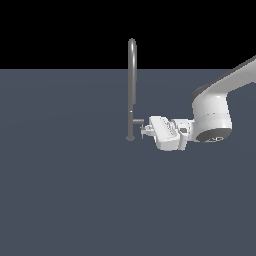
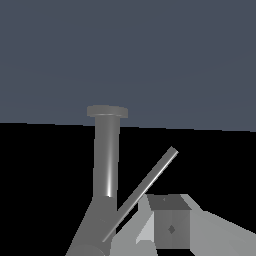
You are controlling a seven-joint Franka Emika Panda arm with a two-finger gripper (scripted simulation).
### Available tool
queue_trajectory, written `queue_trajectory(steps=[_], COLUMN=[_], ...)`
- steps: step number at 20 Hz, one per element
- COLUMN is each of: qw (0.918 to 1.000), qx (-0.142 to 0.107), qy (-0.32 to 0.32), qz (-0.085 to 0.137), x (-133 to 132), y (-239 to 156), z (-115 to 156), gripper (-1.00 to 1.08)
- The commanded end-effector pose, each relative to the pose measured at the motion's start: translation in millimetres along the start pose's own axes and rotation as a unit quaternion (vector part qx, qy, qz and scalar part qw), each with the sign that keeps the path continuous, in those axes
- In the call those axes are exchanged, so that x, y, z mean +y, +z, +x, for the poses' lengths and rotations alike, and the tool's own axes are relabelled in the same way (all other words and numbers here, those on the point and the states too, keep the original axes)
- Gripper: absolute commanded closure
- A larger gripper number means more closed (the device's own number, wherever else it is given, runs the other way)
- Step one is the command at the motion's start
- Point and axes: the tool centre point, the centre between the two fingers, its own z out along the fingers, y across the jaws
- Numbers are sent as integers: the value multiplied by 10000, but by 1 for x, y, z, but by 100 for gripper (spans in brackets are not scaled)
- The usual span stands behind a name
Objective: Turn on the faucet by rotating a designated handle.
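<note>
The floor [image 1: 65, 200] is flat and dark blue-grey, and behind it all is black. The faucet [image 1: 132, 85] stands up from the floor, a tall thin grey pipe with a bent top and a small round foot.

Low on the faucet, a bit above its foot, sits the handle [image 1: 137, 121]. It is a short stub that sticks out from the pipe toward the exterior view's right. In the wrist view a thin rod runs off slanted from the pipe; that rod is the end of the handle.

The white arm [image 1: 212, 107] comes in from the exterior view's right of the faucet. Its gripper [image 1: 145, 131] lies on its side, right at the handle, with its tips by the stub and just below it. I cannot tell if the fingers are spread or pressed together, and I cannot tell if they touch the handle. In the wrist view one finger [image 2: 170, 227] shows as a grey block close by the rod, and it looks a little apart from it.

The handle looks like hard metal. I think it will not bend or break. It is thin and smooth, so it may slip. I think it swings around the pipe and does not lift off, so a push should be enough. The best spot to push or hold is out on the rod, far from the pipe, where it should turn more easily. The faucet looks fixed to the floor and should stay put.
</note>
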Motion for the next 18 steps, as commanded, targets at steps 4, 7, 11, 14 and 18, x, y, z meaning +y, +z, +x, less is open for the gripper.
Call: queue_trajectory(steps=[4, 7, 11, 14, 18], qw=[9997, 9998, 9999, 9999, 9999], qx=[199, 164, 120, 89, 48], qy=[37, 66, 103, 129, 162], qz=[-127, -93, -48, -17, 24], x=[1, -4, -9, -14, -19], y=[1, 0, 0, 0, 0], z=[5, 13, 23, 31, 40], gripper=[108, 108, 108, 108, 108])
